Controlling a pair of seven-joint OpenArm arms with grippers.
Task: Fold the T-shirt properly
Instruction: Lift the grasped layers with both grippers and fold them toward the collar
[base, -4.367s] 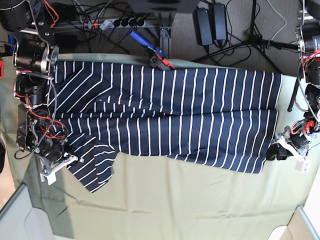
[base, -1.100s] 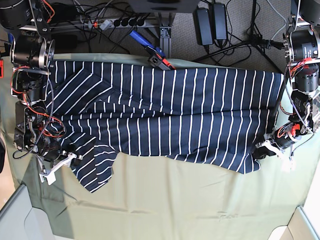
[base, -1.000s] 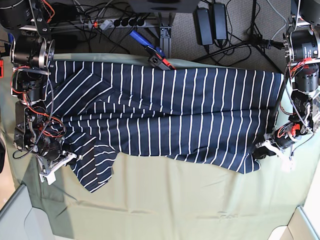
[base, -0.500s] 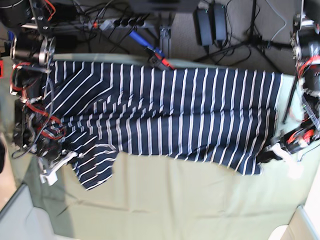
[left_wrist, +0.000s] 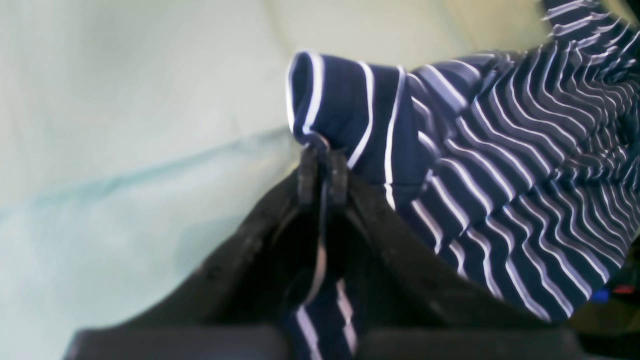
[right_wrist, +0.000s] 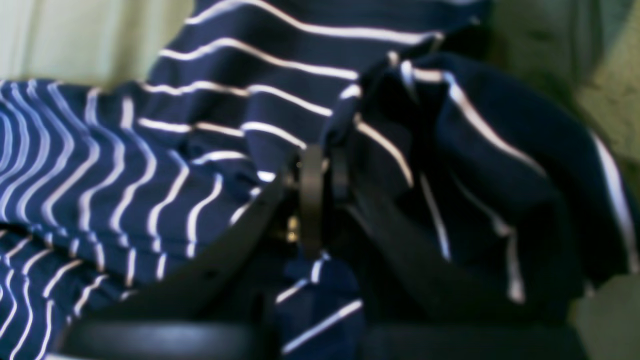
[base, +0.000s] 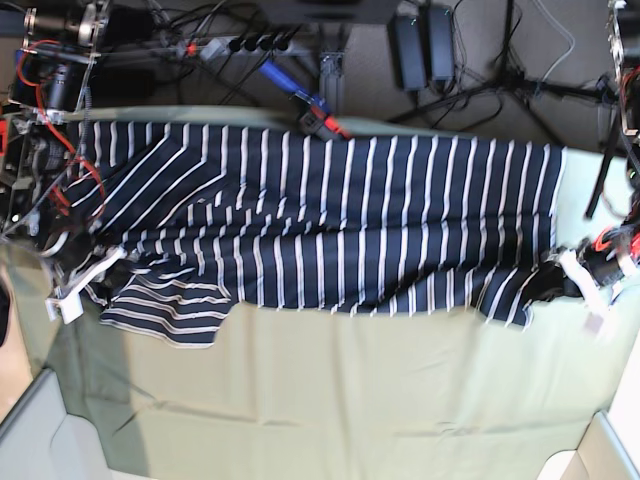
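The navy T-shirt with thin white stripes lies spread widthwise over the pale green cloth. At the right of the base view my left gripper is shut on the shirt's lower corner. The left wrist view shows its black fingertips pinching a raised fold of the striped fabric above the cloth. At the left of the base view my right gripper is shut on the shirt by the sleeve. In the right wrist view its closed tips are buried in bunched fabric.
Behind the table's far edge lie a power strip, tangled cables, two black adapters and a blue-and-red tool that touches the shirt's far edge. Pale bin corners sit at the bottom left and bottom right.
Both grippers have risen and drawn outward, and the left one has closed on the fabric. The shirt is stretched wider, its near edge straighter, and the sleeve at the left has swung out to the left.
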